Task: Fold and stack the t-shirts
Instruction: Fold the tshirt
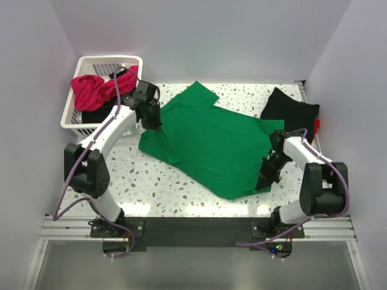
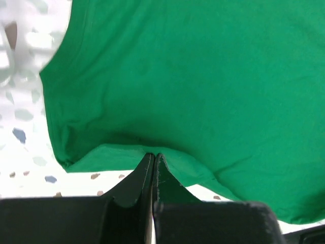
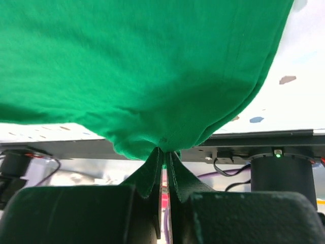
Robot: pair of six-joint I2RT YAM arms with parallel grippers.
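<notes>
A bright green t-shirt [image 1: 211, 142] lies spread across the middle of the table, one sleeve pointing to the back. My left gripper [image 1: 151, 124] is shut on its left edge; in the left wrist view the fingertips [image 2: 154, 156] pinch the folded hem of the green cloth [image 2: 203, 76]. My right gripper [image 1: 266, 180] is shut on the shirt's near right corner, and the cloth [image 3: 152, 66] hangs bunched from the closed tips [image 3: 165, 152], lifted off the table. A black t-shirt [image 1: 289, 109] lies at the back right.
A white slatted basket [image 1: 109, 59] stands at the back left with magenta-pink cloth [image 1: 91, 89] and some black cloth [image 1: 97, 115] in it. A bit of red [image 1: 317, 125] shows at the right wall. The speckled tabletop [image 1: 157, 181] shows near the front edge.
</notes>
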